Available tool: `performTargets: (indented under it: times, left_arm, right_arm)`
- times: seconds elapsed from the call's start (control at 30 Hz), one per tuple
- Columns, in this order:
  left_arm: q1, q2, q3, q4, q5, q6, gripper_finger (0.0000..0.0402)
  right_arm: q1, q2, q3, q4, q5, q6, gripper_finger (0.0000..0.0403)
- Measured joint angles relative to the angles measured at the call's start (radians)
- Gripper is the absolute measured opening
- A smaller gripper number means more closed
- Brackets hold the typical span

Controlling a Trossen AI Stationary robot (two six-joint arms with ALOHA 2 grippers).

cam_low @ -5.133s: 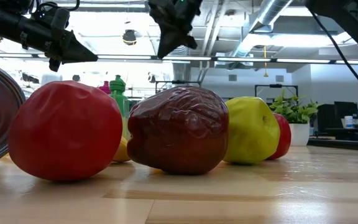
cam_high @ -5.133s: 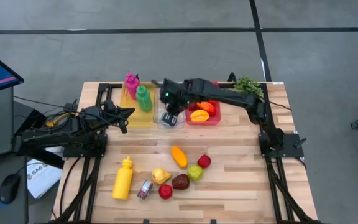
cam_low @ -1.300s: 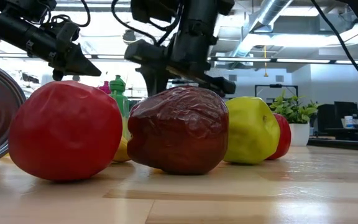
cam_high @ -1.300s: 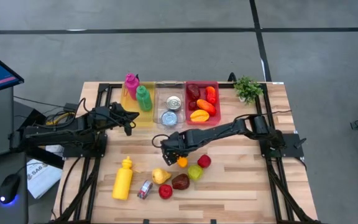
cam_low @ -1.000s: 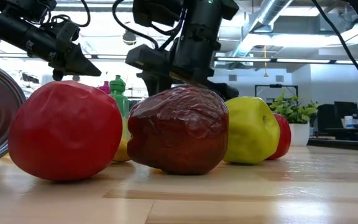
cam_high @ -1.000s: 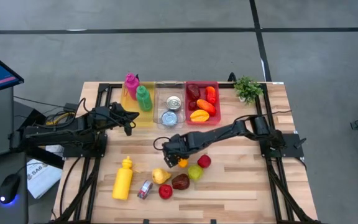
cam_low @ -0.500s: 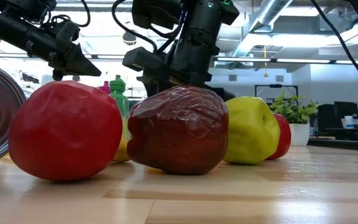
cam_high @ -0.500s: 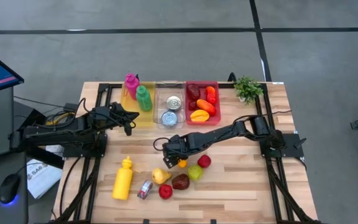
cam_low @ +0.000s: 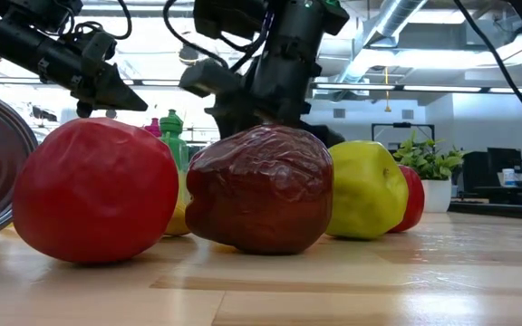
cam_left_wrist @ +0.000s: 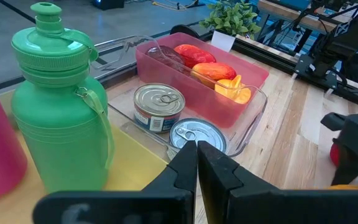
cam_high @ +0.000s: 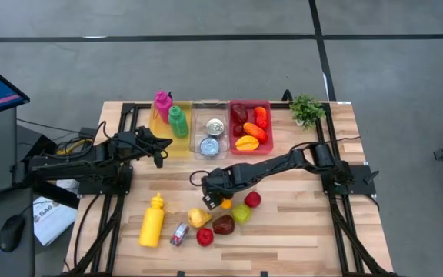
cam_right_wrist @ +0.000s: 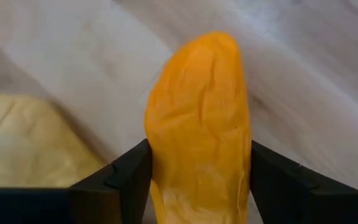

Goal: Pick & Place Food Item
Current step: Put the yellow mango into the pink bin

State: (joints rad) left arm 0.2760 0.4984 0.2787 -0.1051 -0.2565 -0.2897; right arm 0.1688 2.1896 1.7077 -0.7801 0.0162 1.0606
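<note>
- The right gripper [cam_high: 220,201] is down at the worktop [cam_high: 298,231], on the near side of the clear bin [cam_high: 211,137], with its two dark fingers [cam_right_wrist: 124,177] set on either side of an orange food item [cam_right_wrist: 199,124].
- In the right wrist view both fingers sit against the flanks of the orange food item; I can't tell whether it is squeezed firmly.
- A pale yellow fruit [cam_high: 199,218] lies just beside that gripper, on the side away from the clear bin.
- Past it sit a dark red fruit [cam_high: 223,225], a green apple [cam_high: 241,213], a red fruit [cam_high: 252,199] and a red tomato-like piece [cam_high: 204,236], clustered close together.
- A small can [cam_high: 179,234] and a yellow bottle [cam_high: 153,220] lie to the left of that cluster.
- The clear bin holds two tins; the red bin [cam_high: 268,146] touching it on one side holds red and orange pieces, the yellow bin [cam_high: 165,146] on the other side holds a pink bottle [cam_high: 162,104] and a green bottle [cam_high: 178,121].
- The left gripper [cam_high: 158,159] hangs beside the yellow bin, its fingers pressed together on nothing.
- A small potted plant [cam_high: 307,108] stands at the far corner beyond the red bin.
</note>
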Motion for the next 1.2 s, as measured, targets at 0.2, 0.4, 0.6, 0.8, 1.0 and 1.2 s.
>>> performTargets:
  times: [0.2, 0.4, 0.6, 0.8, 1.0, 1.2]
  left_arm:
    - [0.0, 0.0, 0.0, 0.0, 0.0, 0.0, 0.0002]
    - [0.0, 0.0, 0.0, 0.0, 0.0, 0.0, 0.0002]
    - [0.0, 0.0, 0.0, 0.0, 0.0, 0.0, 0.0002]
    - [0.0, 0.0, 0.0, 0.0, 0.0, 0.0, 0.0002]
    - [0.0, 0.0, 0.0, 0.0, 0.0, 0.0, 0.0002]
    - [0.0, 0.0, 0.0, 0.0, 0.0, 0.0, 0.0002]
  right_arm:
    - [-0.014, -0.057, -0.001, -0.008, -0.02, -0.049, 0.0222]
    - [-0.063, -0.157, -0.001, -0.031, 0.015, -0.079, 0.0223]
    - [-0.125, -0.269, 0.0, -0.028, 0.066, -0.176, 0.0223]
    - [-0.206, -0.363, 0.0, -0.038, 0.134, -0.315, 0.0224]
    - [-0.298, -0.413, 0.0, -0.087, 0.203, -0.415, 0.0225]
    - [-0.396, -0.408, 0.0, -0.179, 0.245, -0.465, 0.0225]
